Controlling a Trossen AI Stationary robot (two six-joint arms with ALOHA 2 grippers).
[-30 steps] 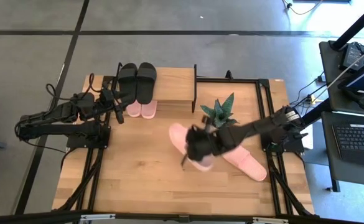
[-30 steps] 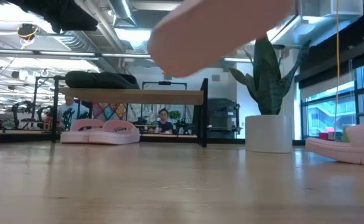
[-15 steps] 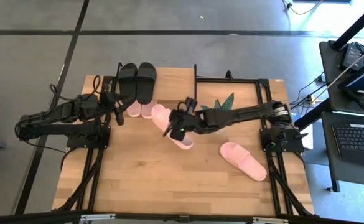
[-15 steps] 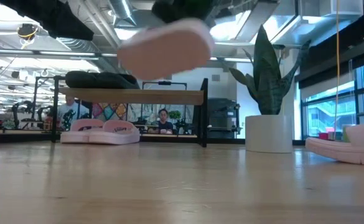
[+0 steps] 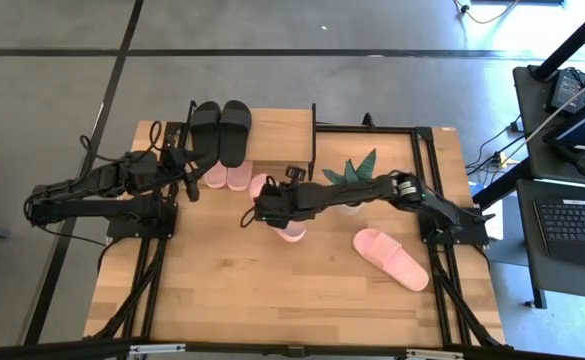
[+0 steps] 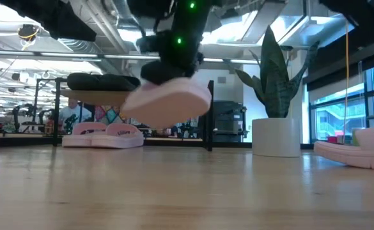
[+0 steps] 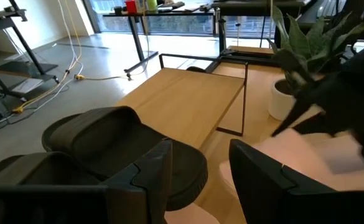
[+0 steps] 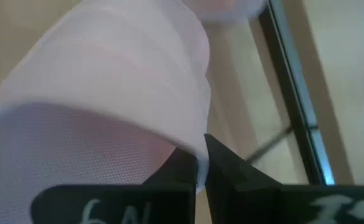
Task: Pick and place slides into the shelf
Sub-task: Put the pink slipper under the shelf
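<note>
The right tool is pinched shut on the strap of a pink slide, holding it in the air clear of the worktop; from the table-height camera its sole hangs level with the upper board of the shelf. Looking down from above, the shelf lies toward eleven to twelve o'clock of the carried slide, and the free room on the lower tier is the stretch just to three o'clock of the pink pair already parked there. The slide's long axis runs roughly eleven to five, nearly nose-on to that gap, so the coming move looks to me like a short push forward and down under the top board. The two black slides sit on the top board. One more pink slide lies on the worktop at about four o'clock, well apart, past the potted plant. The left tool waits with its fingers spread at the shelf's nine o'clock end, holding nothing; the right arm is plainly the one placed for this drop.
</note>
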